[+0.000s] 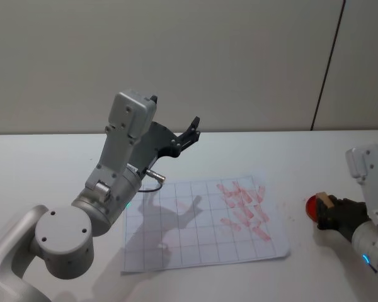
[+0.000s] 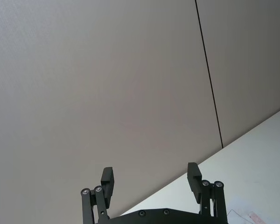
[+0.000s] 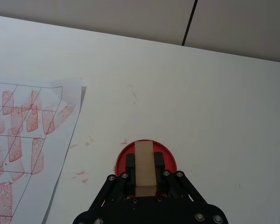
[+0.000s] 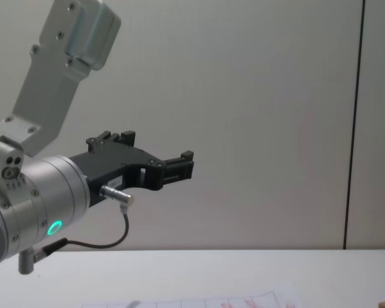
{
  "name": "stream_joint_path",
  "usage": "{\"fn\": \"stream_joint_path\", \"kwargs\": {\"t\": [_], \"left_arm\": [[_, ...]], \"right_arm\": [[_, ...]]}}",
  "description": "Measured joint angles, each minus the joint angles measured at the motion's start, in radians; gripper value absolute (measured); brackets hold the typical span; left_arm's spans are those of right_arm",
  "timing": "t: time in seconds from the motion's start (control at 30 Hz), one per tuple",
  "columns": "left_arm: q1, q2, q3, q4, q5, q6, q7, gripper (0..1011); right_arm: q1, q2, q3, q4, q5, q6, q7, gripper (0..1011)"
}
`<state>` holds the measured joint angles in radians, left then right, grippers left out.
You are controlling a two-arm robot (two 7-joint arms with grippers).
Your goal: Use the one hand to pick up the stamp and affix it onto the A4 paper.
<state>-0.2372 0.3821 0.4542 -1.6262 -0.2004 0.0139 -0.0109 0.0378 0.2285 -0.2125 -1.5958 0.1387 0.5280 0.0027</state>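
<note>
right arm: low at the right edge of the counter [image 1: 38, 163], forearm reaching in toward the middle
right gripper [image 3: 144, 171]: closed narrow on the stamp [image 3: 145, 153], one finger on each side of the block
stamp: light wooden block, held by the right gripper over a round red pad [image 3: 169, 157], end facing down into it; can't tell if it touches
red pad: flat on the counter, right of the paper [image 1: 195, 239], apart from it
paper: flat mid-counter, grid printed on it, red marks clustered in the boxes on its right side, left boxes blank
smudges: a few red specks on the counter between paper edge and pad
left arm: raised well above the counter, elbow bent, wrist tipped up toward the wall [image 2: 107, 84], green ring lit on the wrist
left gripper [image 2: 150, 173]: wide apart, holding nothing, high over the paper's far left corner, its shadow lying on the sheet
</note>
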Motion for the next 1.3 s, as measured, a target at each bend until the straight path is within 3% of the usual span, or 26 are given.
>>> {"fn": "stream_joint_path", "kwargs": {"t": [0.63, 1.3], "left_arm": [[0.0, 0.0, 0.0, 0.0, 0.0, 0.0, 0.0, 1001], [0.0, 0.0, 0.0, 0.0, 0.0, 0.0, 0.0, 1001]], "right_arm": [[0.002, -0.007, 0.015, 0.003, 0.032, 0.002, 0.003, 217], [-0.013, -0.015, 0.003, -0.171, 0.016, -0.032, 0.038, 218]]}}
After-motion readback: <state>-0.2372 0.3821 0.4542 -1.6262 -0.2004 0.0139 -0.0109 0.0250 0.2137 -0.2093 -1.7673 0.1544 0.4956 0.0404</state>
